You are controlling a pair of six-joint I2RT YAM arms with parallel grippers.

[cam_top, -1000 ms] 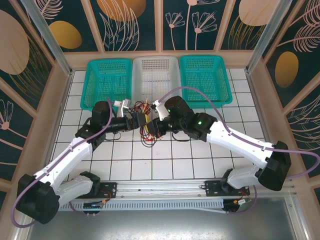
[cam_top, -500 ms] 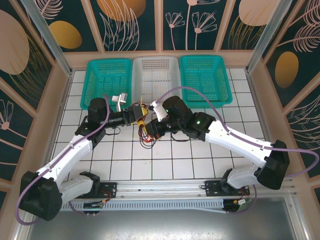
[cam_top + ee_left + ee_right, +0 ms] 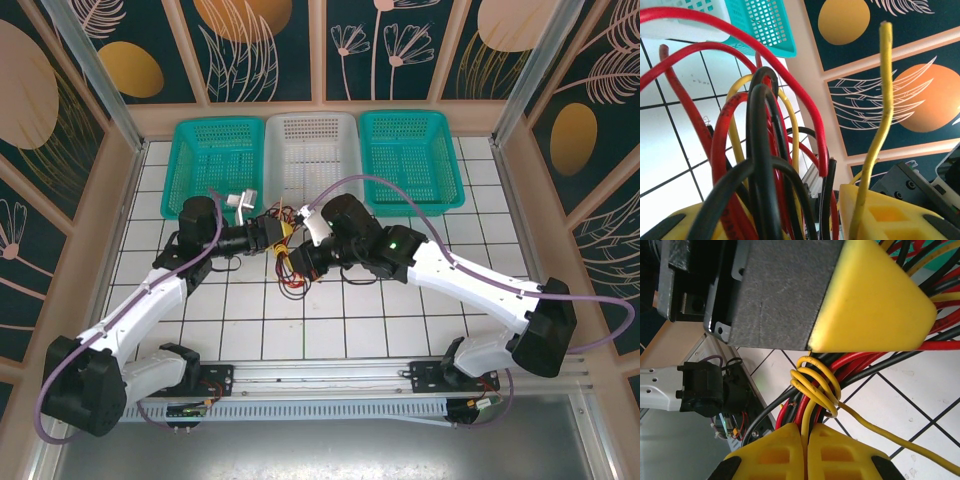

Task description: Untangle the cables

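Yellow-fingered arms (image 3: 150, 300) converge: right gripper (image 3: 805, 429) pinches the cables (image 3: 815, 382), left gripper (image 3: 760, 212) straddles them, grip unclear.

My fingers (image 3: 771, 456) are bright yellow on black. The thin flexible cables (image 3: 760, 150) are red, yellow and black. The tiled worktop (image 3: 330, 335) is white, gridded with dark lines. Two mesh plastic baskets (image 3: 213, 160) are teal, the middle mesh basket (image 3: 311, 150) white.
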